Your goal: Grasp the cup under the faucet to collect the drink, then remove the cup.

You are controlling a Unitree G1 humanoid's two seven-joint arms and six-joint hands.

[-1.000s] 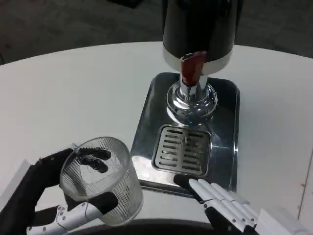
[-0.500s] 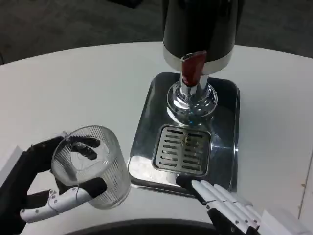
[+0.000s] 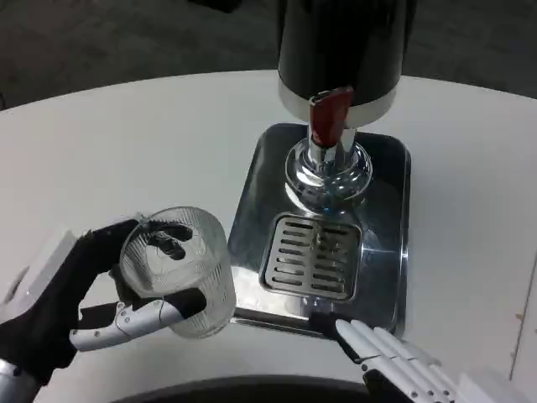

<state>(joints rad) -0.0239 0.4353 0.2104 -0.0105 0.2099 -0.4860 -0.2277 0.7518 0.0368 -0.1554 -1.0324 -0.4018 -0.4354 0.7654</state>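
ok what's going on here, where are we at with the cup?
The left robot hand holds a clear ribbed cup just left of the dispenser's steel drip tray, not under the red-handled faucet. The cup looks empty. The right robot hand hovers with fingers straight at the tray's front edge, holding nothing. The grate below the faucet has nothing on it.

The cup is clear glass with fine vertical ribbing. The dispenser is black with a red tap lever, over a shiny silver tray whose grille has dark slots. The table is plain white.
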